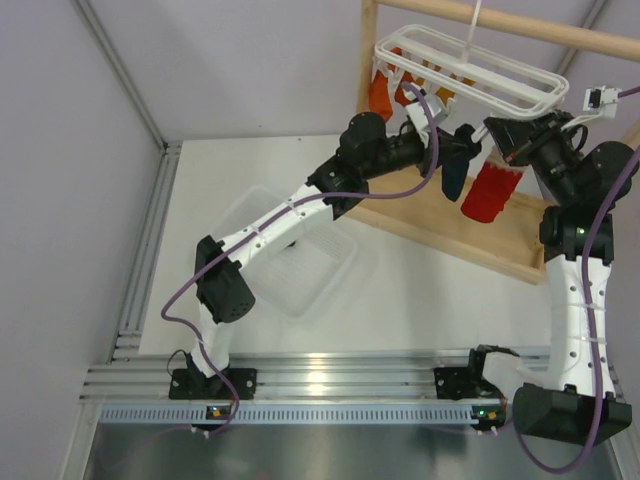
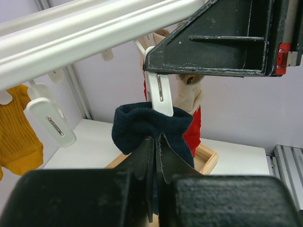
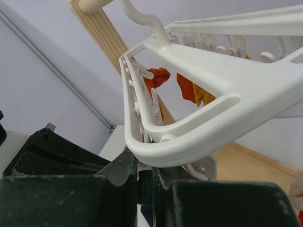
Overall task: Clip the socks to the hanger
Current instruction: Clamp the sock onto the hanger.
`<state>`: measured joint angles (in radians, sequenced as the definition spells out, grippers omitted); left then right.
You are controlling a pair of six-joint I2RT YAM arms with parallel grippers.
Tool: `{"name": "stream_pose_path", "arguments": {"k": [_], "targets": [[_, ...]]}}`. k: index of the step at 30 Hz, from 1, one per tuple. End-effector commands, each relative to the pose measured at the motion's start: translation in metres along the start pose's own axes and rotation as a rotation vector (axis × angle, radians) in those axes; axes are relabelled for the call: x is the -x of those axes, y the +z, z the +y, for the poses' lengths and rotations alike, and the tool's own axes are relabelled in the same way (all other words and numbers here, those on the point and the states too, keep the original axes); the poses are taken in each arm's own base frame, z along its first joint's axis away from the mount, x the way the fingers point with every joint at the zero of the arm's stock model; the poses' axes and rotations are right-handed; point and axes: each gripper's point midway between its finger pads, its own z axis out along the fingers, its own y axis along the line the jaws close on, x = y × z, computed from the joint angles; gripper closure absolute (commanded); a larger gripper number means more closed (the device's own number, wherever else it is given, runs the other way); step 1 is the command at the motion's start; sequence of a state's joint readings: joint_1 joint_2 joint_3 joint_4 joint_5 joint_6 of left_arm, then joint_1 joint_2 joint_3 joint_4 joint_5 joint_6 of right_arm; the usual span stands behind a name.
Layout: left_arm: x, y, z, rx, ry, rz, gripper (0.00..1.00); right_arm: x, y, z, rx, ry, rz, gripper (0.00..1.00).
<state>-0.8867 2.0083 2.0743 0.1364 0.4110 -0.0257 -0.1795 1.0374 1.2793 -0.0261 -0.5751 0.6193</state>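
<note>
Upper right in top view, under white plastic hanger (image 3: 189,144): left hand (image 2: 155,142) pinched tight on knit navy sock (image 2: 137,123) at a white clip (image 2: 160,94); right hand (image 3: 144,172) squeezing that clip; red sock (image 1: 492,192) hangs beside.

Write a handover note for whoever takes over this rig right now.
Left gripper: shut on the navy sock, holding its cuff up at a white clip.
Right gripper: closed around that clip's top, under the hanger.
Done: red sock appears already hung.
Left: get the clip onto the navy sock, then release both grippers.
</note>
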Motion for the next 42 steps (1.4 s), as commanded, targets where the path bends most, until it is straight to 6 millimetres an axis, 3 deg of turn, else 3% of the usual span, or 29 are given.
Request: {"name": "stream_pose_path", "arguments": {"k": [1,11,14,15,18,21,25,28,33,37,42], "targets": [[0.045,0.002,-0.009,-0.027,0.038,-0.124,1.00,-0.009,0.001,0.011,0.046,-0.020,0.046,1.00],[0.050,0.005,-0.011,-0.023,0.038,-0.143,1.00,-0.012,-0.002,0.012,0.045,-0.073,0.062,1.00],[0.049,0.007,-0.010,-0.018,0.037,-0.144,1.00,-0.013,-0.005,0.015,0.054,-0.078,0.071,0.88],[0.049,0.007,-0.010,-0.015,0.037,-0.145,1.00,-0.013,-0.005,0.016,0.058,-0.081,0.074,0.77],[0.043,0.010,-0.008,-0.011,0.039,-0.137,1.00,-0.010,-0.007,0.021,0.071,-0.088,0.071,0.58],[0.037,0.012,-0.004,0.006,0.038,-0.131,0.96,-0.009,-0.008,0.022,0.070,-0.095,0.072,0.46],[0.036,0.014,-0.003,0.013,0.037,-0.135,0.85,-0.005,-0.011,0.022,0.049,-0.115,0.064,0.43],[0.036,0.013,-0.003,0.018,0.035,-0.135,0.71,-0.002,-0.014,0.019,0.020,-0.131,0.050,0.43],[0.039,0.000,-0.001,0.051,0.029,-0.135,0.53,0.003,-0.016,0.009,-0.025,-0.132,0.046,0.42],[0.034,-0.020,0.002,0.104,0.025,-0.116,0.47,0.009,-0.018,0.005,-0.042,-0.139,0.041,0.40],[0.031,-0.042,0.020,0.221,0.022,-0.125,0.44,0.013,-0.018,0.000,-0.057,-0.152,0.039,0.41]]}}
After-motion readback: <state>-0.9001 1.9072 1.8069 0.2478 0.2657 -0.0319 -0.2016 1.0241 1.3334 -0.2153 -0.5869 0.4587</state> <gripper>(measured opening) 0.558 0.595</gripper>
